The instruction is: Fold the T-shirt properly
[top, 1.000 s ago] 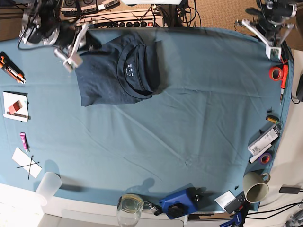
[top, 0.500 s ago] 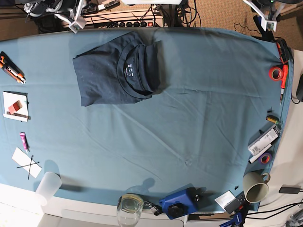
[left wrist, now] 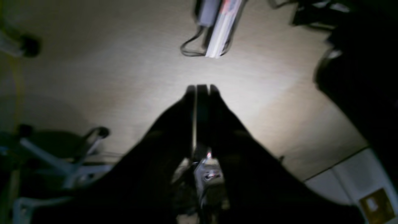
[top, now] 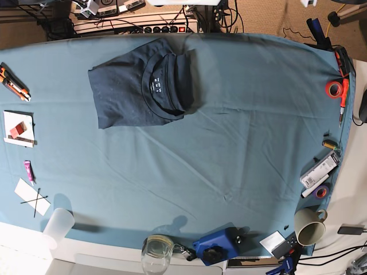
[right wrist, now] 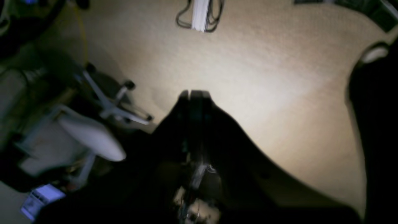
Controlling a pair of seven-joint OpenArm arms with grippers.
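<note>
The wide teal-blue tablecloth [top: 229, 132] carried the dark navy-blue cotton T-shirt [top: 143, 86], folded compactly near its far edge. Left gripper [left wrist: 201, 90] and right gripper [right wrist: 193, 93] looked pinched together and empty over carpet. One overlapping layer seemed loose, but a draught would not unfold it.

One T-shirt [top: 140, 86], two tape rolls, red [top: 334, 89] at right edge, another [top: 321, 192] lower right, one mug [top: 309, 227], one glass jar [top: 157, 250], one plastic cup [top: 58, 226]
</note>
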